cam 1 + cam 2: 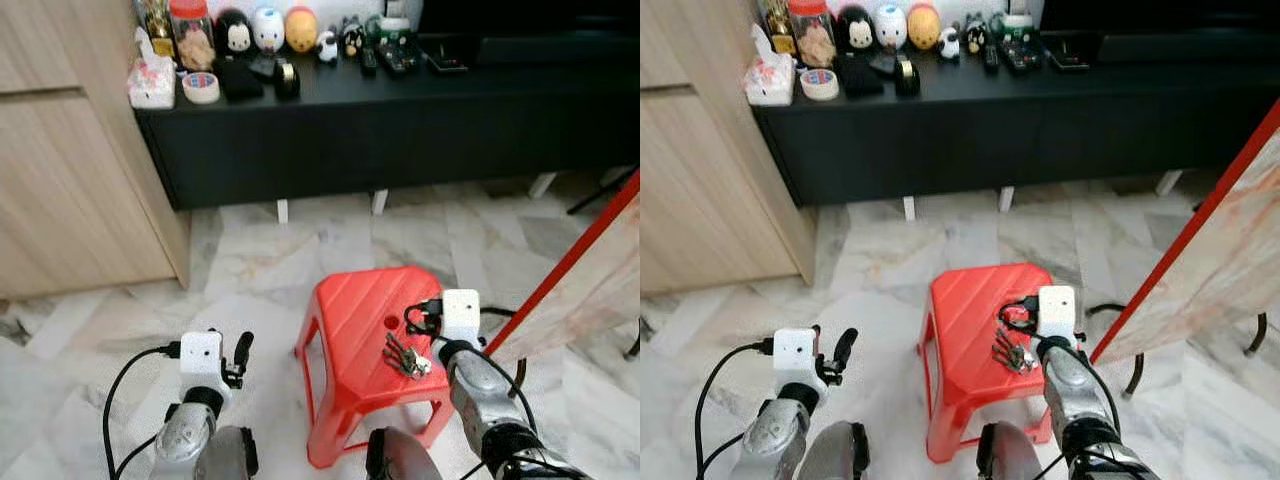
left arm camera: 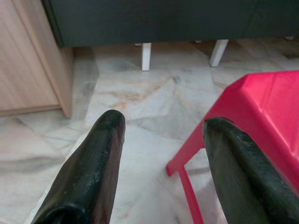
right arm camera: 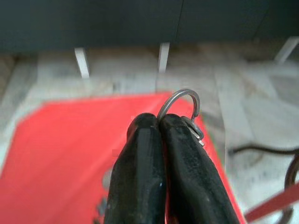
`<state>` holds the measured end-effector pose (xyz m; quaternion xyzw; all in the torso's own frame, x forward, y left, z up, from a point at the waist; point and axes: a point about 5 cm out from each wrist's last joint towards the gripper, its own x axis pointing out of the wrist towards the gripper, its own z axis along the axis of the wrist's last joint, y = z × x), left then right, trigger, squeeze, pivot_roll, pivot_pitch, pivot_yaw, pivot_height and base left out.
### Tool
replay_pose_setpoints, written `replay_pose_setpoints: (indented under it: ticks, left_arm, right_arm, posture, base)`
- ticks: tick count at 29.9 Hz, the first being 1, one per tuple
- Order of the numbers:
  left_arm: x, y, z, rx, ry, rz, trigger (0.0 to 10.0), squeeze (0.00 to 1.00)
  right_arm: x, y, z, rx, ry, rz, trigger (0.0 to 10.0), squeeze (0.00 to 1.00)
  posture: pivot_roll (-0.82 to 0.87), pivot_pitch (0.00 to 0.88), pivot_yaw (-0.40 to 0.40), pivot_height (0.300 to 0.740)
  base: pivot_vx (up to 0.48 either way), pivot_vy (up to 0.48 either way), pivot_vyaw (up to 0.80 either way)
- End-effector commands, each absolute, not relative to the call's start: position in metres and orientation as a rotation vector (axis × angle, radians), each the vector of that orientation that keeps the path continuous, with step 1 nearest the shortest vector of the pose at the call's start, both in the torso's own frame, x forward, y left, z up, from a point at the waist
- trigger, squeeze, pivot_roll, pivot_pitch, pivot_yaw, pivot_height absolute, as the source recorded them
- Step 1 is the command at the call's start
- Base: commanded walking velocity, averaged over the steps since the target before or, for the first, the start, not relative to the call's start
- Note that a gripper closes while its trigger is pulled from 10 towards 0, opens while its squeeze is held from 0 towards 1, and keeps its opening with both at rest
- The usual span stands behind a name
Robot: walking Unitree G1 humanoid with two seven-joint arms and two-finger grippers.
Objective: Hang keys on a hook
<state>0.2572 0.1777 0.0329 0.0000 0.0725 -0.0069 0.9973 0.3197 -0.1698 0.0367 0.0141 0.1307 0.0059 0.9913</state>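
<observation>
We see a marble floor (image 1: 260, 270) with a long black cabinet (image 1: 400, 120) at the back and a wooden door (image 1: 60, 180) on our left. A red stool (image 1: 350, 330) stands in front of us. Our right gripper (image 3: 159, 122) is over the stool, its two black fingers pressed tight on the ring of the keys (image 1: 405, 357), which still lie on the seat. Our left gripper (image 2: 161, 126) waits beside the stool, wide open, holding nothing.

even indoor light, soft shadows, right wrist background blurred.
</observation>
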Motion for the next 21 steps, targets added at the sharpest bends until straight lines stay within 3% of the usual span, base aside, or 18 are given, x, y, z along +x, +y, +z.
replay_pose_setpoints:
  ticks: [1, 15, 21]
  left_arm:
    - [0.257, 0.18, 0.028, 0.0, 0.16, -0.003, 10.0, 0.0]
    - [0.268, 0.188, 0.021, 0.003, 0.175, 0.001, 10.0, 0.0]
    - [0.262, 0.193, 0.008, 0.008, 0.229, 0.02, 10.0, 0.0]
  right_arm:
    - [0.319, -0.174, 0.04, 0.055, 0.224, -0.014, 10.0, 0.0]
    - [0.303, -0.173, 0.035, 0.111, 0.196, -0.042, 10.0, 0.0]
    - [0.3, -0.17, 0.032, 0.114, 0.212, -0.041, 10.0, 0.0]
  posture:
    - [0.06, 0.0, -0.072, 0.621]
    - [0.04, 0.0, -0.04, 0.621]
    - [0.04, 0.0, -0.035, 0.659]
  base:
    - [0.0, 0.0, 0.0]
    - [0.0, 0.0, 0.0]
    - [0.0, 0.0, 0.0]
